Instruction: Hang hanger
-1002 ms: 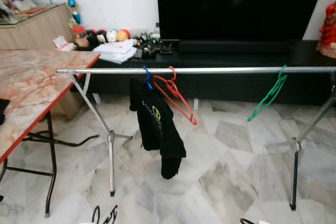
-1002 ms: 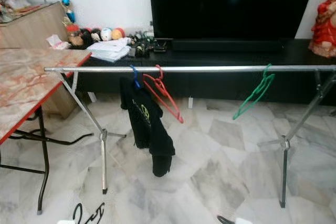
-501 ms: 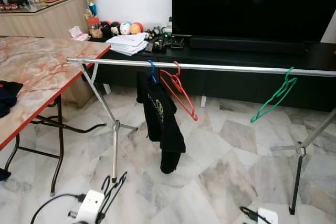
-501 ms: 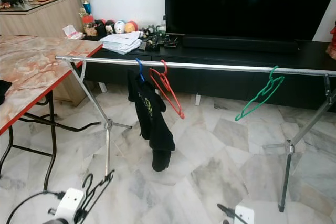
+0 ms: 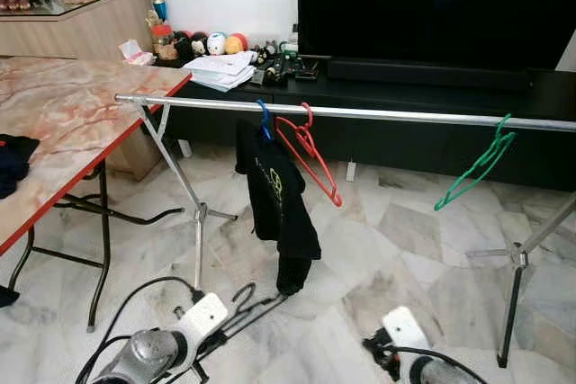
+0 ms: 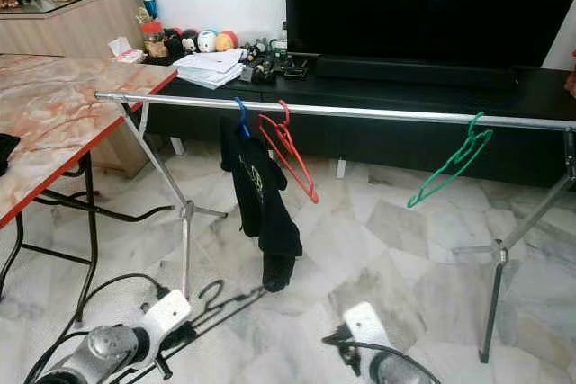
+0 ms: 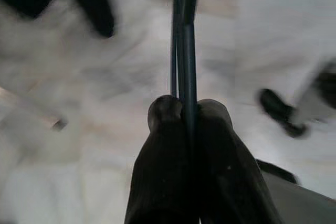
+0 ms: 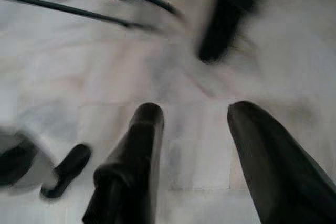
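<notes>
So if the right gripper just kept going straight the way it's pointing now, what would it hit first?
Probably the marble floor. The right gripper, fingers open, points down at bare tiles. The hanging black garment lies further along the same line, though depth is unclear.

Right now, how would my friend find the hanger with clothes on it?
Look at the long silver rail in front of the big black TV. Near its left end, beside the marble table, hangs a blue hanger. It alone carries a black garment; the red hanger and green hanger are bare.
</notes>
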Motion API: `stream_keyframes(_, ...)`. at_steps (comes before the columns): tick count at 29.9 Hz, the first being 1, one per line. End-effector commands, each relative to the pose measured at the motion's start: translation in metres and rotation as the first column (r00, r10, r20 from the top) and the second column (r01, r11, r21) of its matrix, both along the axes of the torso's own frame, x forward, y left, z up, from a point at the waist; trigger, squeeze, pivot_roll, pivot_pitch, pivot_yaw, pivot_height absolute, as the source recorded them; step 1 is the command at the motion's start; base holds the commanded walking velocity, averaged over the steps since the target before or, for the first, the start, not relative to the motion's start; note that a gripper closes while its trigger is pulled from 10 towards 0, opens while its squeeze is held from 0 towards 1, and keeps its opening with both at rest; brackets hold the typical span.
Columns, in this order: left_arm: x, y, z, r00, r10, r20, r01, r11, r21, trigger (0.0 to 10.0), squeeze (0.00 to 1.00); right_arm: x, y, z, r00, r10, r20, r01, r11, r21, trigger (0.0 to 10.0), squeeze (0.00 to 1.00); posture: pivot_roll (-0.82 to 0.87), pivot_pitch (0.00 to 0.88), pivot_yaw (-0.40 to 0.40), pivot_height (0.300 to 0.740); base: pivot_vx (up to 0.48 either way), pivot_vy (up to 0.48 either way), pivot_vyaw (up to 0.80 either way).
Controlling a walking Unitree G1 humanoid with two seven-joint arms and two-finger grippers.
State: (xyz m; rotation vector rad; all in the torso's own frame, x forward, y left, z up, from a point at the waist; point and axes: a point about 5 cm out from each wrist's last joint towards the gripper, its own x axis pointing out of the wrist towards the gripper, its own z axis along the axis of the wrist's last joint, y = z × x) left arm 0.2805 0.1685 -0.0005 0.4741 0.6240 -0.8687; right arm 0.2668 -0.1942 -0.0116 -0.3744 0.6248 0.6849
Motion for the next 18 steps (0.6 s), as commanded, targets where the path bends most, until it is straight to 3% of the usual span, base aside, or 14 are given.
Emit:
stream_keyframes(1, 0.005, -0.002, 0.009, 0.995, -0.094, -0.016, 0.094, 0.996, -0.01, 10.0, 0.0, 0.009, 0.005, 0.014, 0.99, 0.138, 0.033, -0.138, 0.99, 0.005, 10.0, 0.0, -0.06, 0.0, 0.062, 0.74, 0.0, 0.0, 0.0)
stream_keyframes(2, 0.009, -0.008, 0.017, 0.986, -0.156, -0.062, 0.153, 0.987, -0.058, 10.0, 0.0, 0.014, 0.007, 0.024, 0.963, 0.27, 0.027, -0.269, 0.963, -0.019, 10.0, 0.0, -0.06, 0.0, 0.058, 0.74, 0.0, 0.0, 0.0)
stream_keyframes(3, 0.009, -0.008, 0.017, 0.986, -0.156, -0.062, 0.153, 0.987, -0.058, 10.0, 0.0, 0.014, 0.007, 0.024, 0.963, 0.27, 0.027, -0.269, 0.963, -0.019, 10.0, 0.0, -0.06, 0.0, 0.058, 0.74, 0.0, 0.0, 0.0)
stream_keyframes(6, 0.015, -0.013, 0.027, 0.972, -0.22, -0.084, 0.213, 0.973, -0.086, 10.0, 0.0, 0.018, 0.013, 0.034, 0.913, 0.409, -0.005, -0.409, 0.912, -0.009, 10.0, 0.0, -0.06, 0.0, 0.073, 0.74, 0.0, 0.0, 0.0)
stream_keyframes(10, 0.017, -0.014, 0.029, 0.968, -0.236, -0.087, 0.228, 0.969, -0.091, 10.0, 0.0, 0.02, 0.017, 0.038, 0.898, 0.439, -0.001, -0.439, 0.898, 0.009, 10.0, 0.0, -0.06, 0.0, 0.084, 0.74, 0.0, 0.0, 0.0)
stream_keyframes(13, 0.022, -0.021, 0.042, 0.937, -0.336, -0.097, 0.326, 0.94, -0.103, 10.0, 0.0, 0.029, 0.037, 0.061, 0.839, 0.541, 0.053, -0.544, 0.834, 0.097, 10.0, 0.0, -0.06, 0.0, 0.099, 0.74, 0.0, 0.0, 0.0)
stream_keyframes(17, 0.03, -0.029, 0.059, 0.915, -0.394, -0.089, 0.379, 0.913, -0.147, 10.0, 0.0, 0.032, 0.05, 0.074, 0.783, 0.616, 0.089, -0.622, 0.768, 0.153, 10.0, 0.0, -0.05, 0.0, 0.106, 0.74, 0.0, 0.0, 0.0)
stream_keyframes(18, 0.032, -0.034, 0.066, 0.895, -0.439, -0.082, 0.424, 0.893, -0.149, 10.0, 0.0, 0.034, 0.053, 0.082, 0.762, 0.638, 0.107, -0.646, 0.74, 0.188, 10.0, 0.0, -0.05, 0.0, 0.108, 0.74, 0.0, 0.0, 0.0)
